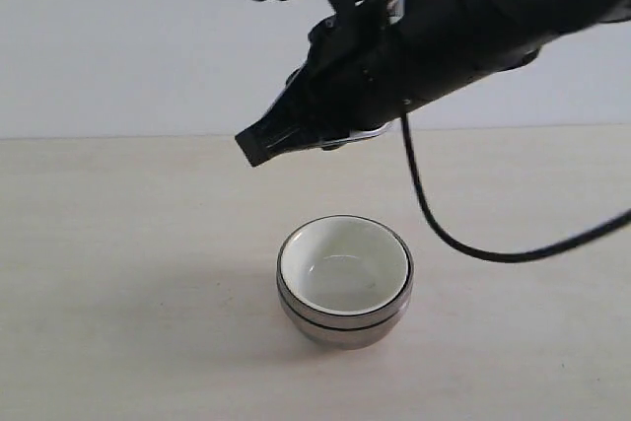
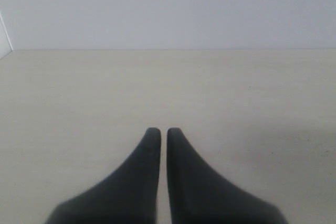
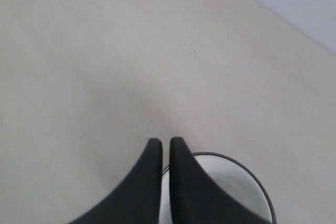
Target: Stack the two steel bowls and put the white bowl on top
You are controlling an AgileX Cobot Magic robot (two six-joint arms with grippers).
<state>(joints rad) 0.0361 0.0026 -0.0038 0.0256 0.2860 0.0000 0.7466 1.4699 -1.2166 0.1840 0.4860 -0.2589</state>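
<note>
1. Looking at the biggest thing first, the pale table (image 1: 118, 273) has just one pile on it, near the middle.
2. The black right arm (image 1: 473, 17) hangs high over that pile. A black cable (image 1: 426, 214) droops from it.
3. The two steel bowls (image 1: 340, 327) sit on the table, one inside the other. A dark line runs round the shiny side, so I think both are there, tucked in snug.
4. The white bowl (image 1: 345, 268) sits upright inside the top steel bowl. Its rim is just above the steel rim. So the job looks done: steel in steel, white on top. I see nothing left to stack. I think the arm only needs to move away.
5. The right gripper (image 1: 258, 148) is up in the air above the pile and touches no bowl. Its jaws are pressed together with only a thin slit between them, and they hold nothing. In the right wrist view the white bowl peeks out from behind the fingertips, down below them.
6. The left gripper (image 2: 159, 131) sees only table, with no bowl near it. Its jaws are pushed together too, and they are empty.
</note>
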